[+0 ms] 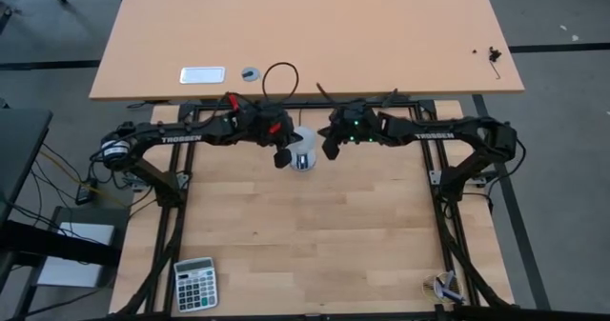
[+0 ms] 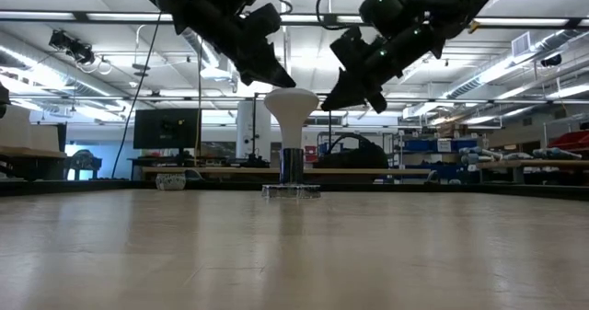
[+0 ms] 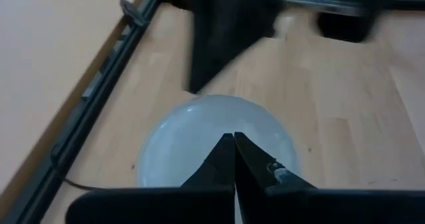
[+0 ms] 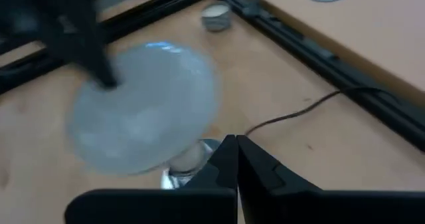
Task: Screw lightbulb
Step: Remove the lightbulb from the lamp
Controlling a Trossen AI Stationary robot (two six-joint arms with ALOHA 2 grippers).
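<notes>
The white lightbulb (image 2: 292, 117) stands upright, dome up, with its narrow base in a dark socket (image 2: 292, 166) on a small clear foot (image 2: 292, 190) at the table's far middle. From above, its dome shows as a pale disc (image 1: 303, 148). My left gripper (image 2: 283, 80) is shut and slants down at the dome's left top edge; its wrist view shows the dome (image 3: 216, 141) just beyond its tips (image 3: 234, 139). My right gripper (image 2: 331, 103) is shut and hangs a little to the right of the dome (image 4: 143, 111), clear of it. My left gripper's shut fingertips (image 2: 287, 83) stand right at the top edge of the dome (image 2: 292, 93), coming slanting down from the left. I cannot tell whether they touch it.
A thin black cord (image 4: 299, 114) runs from the socket toward the black frame rail (image 4: 319, 48). A calculator (image 1: 195, 283) lies at the near left. On the far table lie a white plate (image 1: 202, 74) and a round grey disc (image 1: 250, 73).
</notes>
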